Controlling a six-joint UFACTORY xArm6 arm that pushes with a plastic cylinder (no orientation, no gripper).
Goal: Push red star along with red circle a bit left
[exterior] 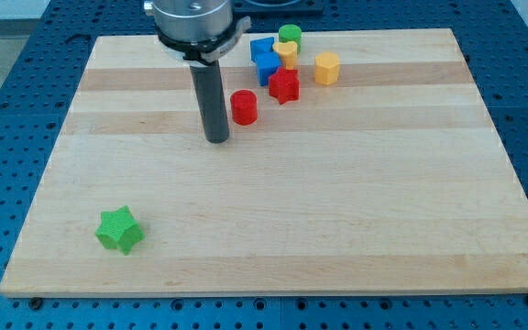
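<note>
The red circle (pixel 244 106) is a short red cylinder standing on the wooden board near the view's top centre. The red star (pixel 284 86) lies just up and right of it, a small gap between them. My tip (pixel 216 139) is the lower end of the dark rod and rests on the board just left of and slightly below the red circle, close to it but apart.
Behind the red star sit two blue blocks (pixel 264 59), a yellow block (pixel 287 51) and a green circle (pixel 290 35), tightly clustered. A yellow hexagon (pixel 327 68) stands to the right of the star. A green star (pixel 119 229) lies at the bottom left.
</note>
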